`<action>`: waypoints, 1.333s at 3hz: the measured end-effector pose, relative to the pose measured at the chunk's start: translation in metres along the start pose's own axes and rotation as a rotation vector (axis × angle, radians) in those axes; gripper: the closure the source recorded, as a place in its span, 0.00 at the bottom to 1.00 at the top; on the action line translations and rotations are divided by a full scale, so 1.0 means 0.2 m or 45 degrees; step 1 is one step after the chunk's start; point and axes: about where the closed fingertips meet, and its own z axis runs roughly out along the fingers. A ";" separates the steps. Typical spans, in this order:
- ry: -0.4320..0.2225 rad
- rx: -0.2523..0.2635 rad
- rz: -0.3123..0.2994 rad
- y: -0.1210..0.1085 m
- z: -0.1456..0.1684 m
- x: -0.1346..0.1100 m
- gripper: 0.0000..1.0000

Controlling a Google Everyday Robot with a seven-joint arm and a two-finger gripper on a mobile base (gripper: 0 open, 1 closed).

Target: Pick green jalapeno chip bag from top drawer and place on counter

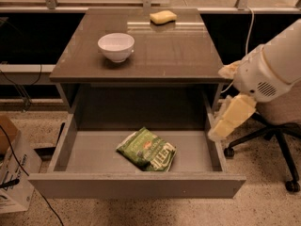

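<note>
The green jalapeno chip bag (146, 149) lies flat on the floor of the open top drawer (136, 185), a little right of its middle. The counter (160, 51) is the glossy grey-brown tabletop above the drawer. My white arm reaches in from the right. Its cream-coloured gripper (221, 131) hangs pointing down just outside the drawer's right wall, above and to the right of the bag, not touching it. Nothing shows in the gripper.
A white bowl (115, 46) stands on the counter's left half and a yellow sponge (163, 17) lies at its back edge. An office chair base (277, 135) is right of the cabinet. A cardboard box (11, 173) and cables lie on the floor at left.
</note>
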 end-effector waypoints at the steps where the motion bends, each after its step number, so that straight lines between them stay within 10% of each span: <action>1: -0.131 0.022 0.041 -0.04 0.04 -0.11 0.00; 4: -0.250 -0.105 0.172 0.00 0.41 -0.06 0.00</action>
